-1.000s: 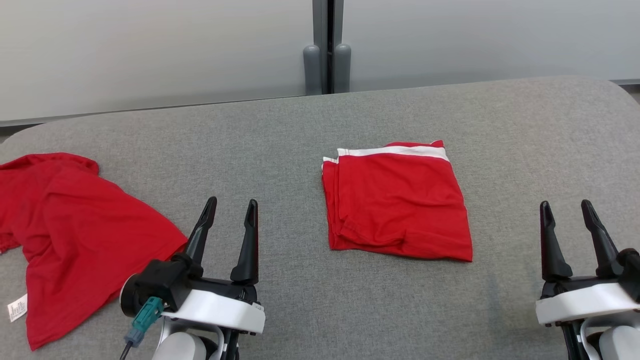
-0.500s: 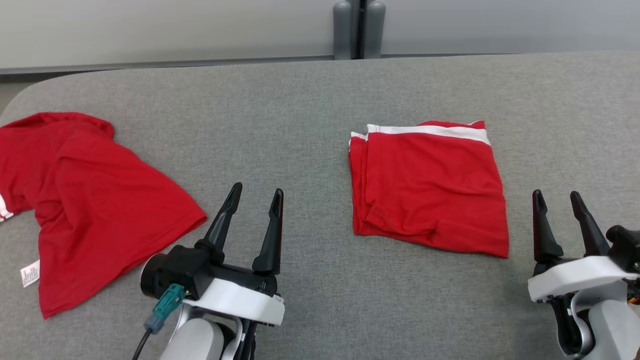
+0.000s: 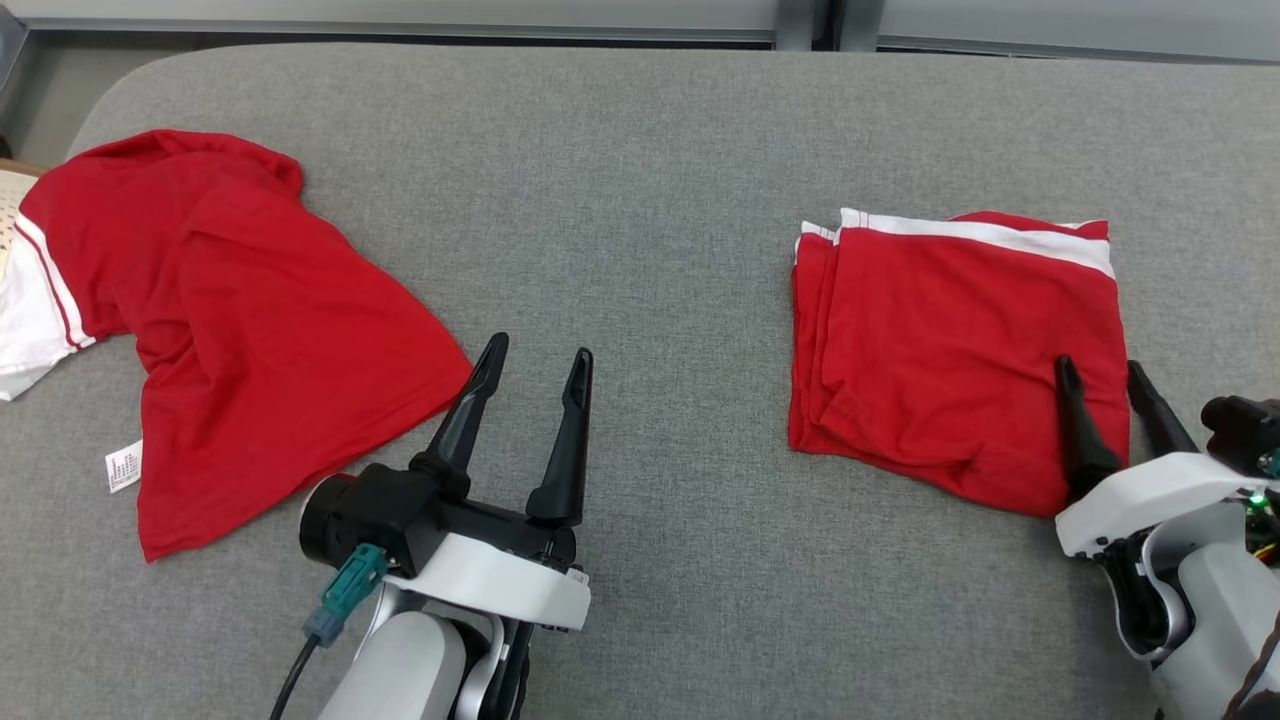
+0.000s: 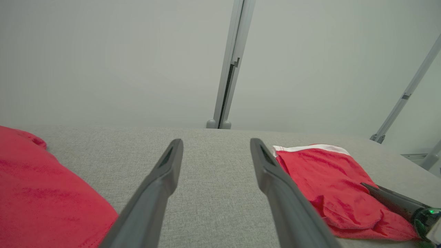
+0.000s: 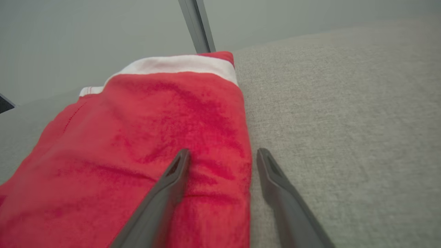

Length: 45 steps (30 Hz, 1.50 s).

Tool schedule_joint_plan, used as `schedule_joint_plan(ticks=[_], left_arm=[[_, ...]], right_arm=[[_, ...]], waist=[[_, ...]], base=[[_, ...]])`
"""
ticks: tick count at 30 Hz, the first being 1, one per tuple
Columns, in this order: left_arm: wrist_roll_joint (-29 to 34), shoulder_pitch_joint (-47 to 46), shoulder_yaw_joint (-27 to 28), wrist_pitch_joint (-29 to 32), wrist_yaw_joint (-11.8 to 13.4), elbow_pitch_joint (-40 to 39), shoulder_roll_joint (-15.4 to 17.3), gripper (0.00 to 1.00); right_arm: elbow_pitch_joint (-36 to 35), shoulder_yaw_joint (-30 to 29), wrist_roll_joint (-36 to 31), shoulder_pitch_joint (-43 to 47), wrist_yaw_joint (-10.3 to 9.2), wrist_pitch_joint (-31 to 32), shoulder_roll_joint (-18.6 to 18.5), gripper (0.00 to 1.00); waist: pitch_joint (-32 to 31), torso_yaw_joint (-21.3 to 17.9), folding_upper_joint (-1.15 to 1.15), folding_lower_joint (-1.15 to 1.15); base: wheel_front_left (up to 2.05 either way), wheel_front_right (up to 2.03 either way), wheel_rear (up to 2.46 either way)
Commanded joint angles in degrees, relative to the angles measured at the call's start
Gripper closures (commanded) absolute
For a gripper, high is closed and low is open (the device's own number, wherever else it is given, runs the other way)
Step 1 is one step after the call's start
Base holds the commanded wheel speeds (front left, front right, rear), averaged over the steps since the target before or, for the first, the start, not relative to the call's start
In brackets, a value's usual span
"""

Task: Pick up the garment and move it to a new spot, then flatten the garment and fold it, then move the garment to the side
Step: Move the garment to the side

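The folded red garment point(image 3: 950, 340) is lying toward the right of the grey counter point(image 3: 640, 150). The right gripper point(image 3: 1100, 365) is starting to close at the garment's near right edge, one finger over the cloth. The left gripper point(image 3: 540, 348) is idling open beside a loose red shirt point(image 3: 250, 340).

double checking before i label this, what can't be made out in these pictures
Print on the tag of the loose red shirt, head view: too small to read.
The shirt's white part, head view: cut off by the left edge.
Near right corner of the folded garment, head view: hidden behind the right gripper; whether it touches the cloth is unclear.
Most of the right gripper, left wrist view: cut off by the right edge.
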Motion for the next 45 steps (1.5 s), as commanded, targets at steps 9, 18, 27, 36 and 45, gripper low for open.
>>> schedule_joint_plan(ticks=[9, 18, 27, 36, 45], left_arm=[[1.0, -1.6, 0.2, 0.0, -0.4, 0.5, 0.2, 0.00], [4.6, -4.6, -0.3, 0.0, -1.7, -0.4, 0.2, 0.00], [8.9, -11.4, -2.2, 0.0, -3.1, 1.3, 0.3, 0.00], [9.7, -16.3, -4.0, 0.0, -3.4, 1.5, 0.2, 0.00], [9.8, -17.4, -4.4, 0.0, -3.1, 2.2, 0.2, 0.00]], right_arm=[[1.2, 5.3, -4.0, -3.9, 0.00, -2.6, -3.4, 1.00], [-6.3, 8.7, -12.7, -7.3, -0.01, -2.8, -9.4, 1.00], [-9.2, 12.2, -18.8, -10.6, -0.01, -2.8, -22.9, 1.00], [-4.9, 5.6, -21.9, -14.4, -0.02, -2.8, -29.5, 1.00], [-1.6, -3.3, -24.9, -13.3, -0.02, -2.8, -29.3, 1.00]], waist=[[0.5, -3.2, 0.00, 0.00], [3.3, -12.5, 0.00, 0.00], [9.7, -20.5, 0.00, 0.00], [15.2, -22.2, 0.00, 0.00], [17.4, -20.2, 0.00, 0.00]], base=[[0.00, 0.00, 0.00], [0.00, 0.00, 0.00], [0.00, 0.00, 0.00], [0.00, 0.00, 0.00], [0.00, 0.00, 0.00]])
